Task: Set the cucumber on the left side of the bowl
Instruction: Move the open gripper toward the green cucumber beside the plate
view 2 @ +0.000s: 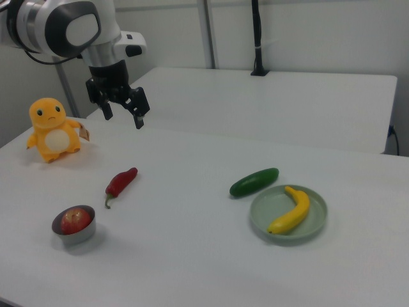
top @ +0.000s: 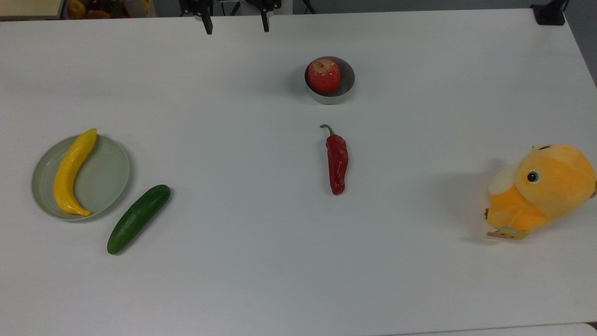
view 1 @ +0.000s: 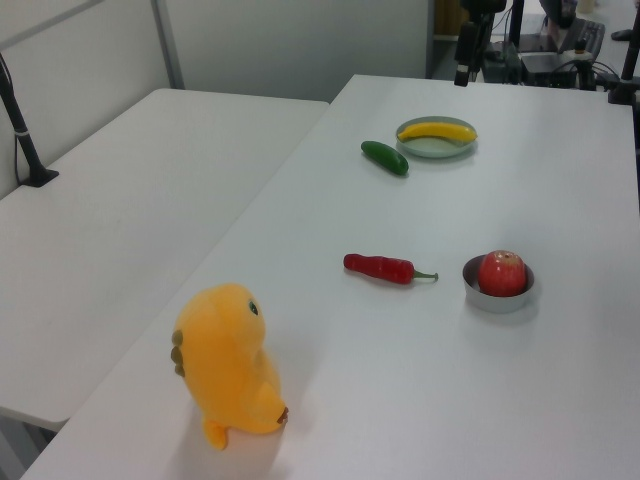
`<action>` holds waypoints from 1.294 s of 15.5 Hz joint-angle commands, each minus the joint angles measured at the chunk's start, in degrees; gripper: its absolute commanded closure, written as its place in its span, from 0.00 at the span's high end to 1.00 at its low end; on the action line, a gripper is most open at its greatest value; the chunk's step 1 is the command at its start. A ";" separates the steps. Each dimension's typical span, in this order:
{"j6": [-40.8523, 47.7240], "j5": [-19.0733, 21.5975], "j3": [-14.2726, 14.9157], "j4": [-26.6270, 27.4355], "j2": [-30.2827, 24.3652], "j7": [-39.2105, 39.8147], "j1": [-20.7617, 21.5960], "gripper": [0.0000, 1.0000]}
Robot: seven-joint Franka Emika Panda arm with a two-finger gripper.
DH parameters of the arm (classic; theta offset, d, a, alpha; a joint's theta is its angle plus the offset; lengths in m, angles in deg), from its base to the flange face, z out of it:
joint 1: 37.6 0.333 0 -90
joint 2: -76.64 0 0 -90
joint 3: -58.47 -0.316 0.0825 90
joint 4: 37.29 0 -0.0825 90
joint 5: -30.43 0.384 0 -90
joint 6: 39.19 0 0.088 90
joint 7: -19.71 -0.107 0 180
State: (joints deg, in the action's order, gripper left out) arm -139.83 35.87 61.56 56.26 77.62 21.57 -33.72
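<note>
In the top view the black two-finger gripper (top: 235, 24) hangs spread apart, the smooth dark green cucumber (top: 138, 219) well below-left and the small grey metal bowl (top: 329, 80) nearer, below-right; in the right view the cucumber (view 2: 254, 181) lies far right of the gripper (view 2: 122, 114).

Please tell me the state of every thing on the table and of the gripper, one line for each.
cucumber: lying flat on the table beside the plate, not gripped.
bowl: upright, holding an apple.
apple: sitting in the bowl.
plate: upright, holding the banana.
banana: lying across the plate.
chili pepper: lying flat, alone.
plush toy: standing upright.
gripper: open, empty, raised above the table.
</note>
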 commanded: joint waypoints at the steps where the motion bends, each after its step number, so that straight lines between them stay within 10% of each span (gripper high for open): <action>1: 1.23 -0.43 0.08 0.93 -0.45 0.86 0.16 1.00; 20: -11.67 -0.43 0.16 0.58 5.79 1.30 -2.47 1.00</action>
State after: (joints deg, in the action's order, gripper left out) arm -147.48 35.87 61.60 56.85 82.36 21.66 -34.98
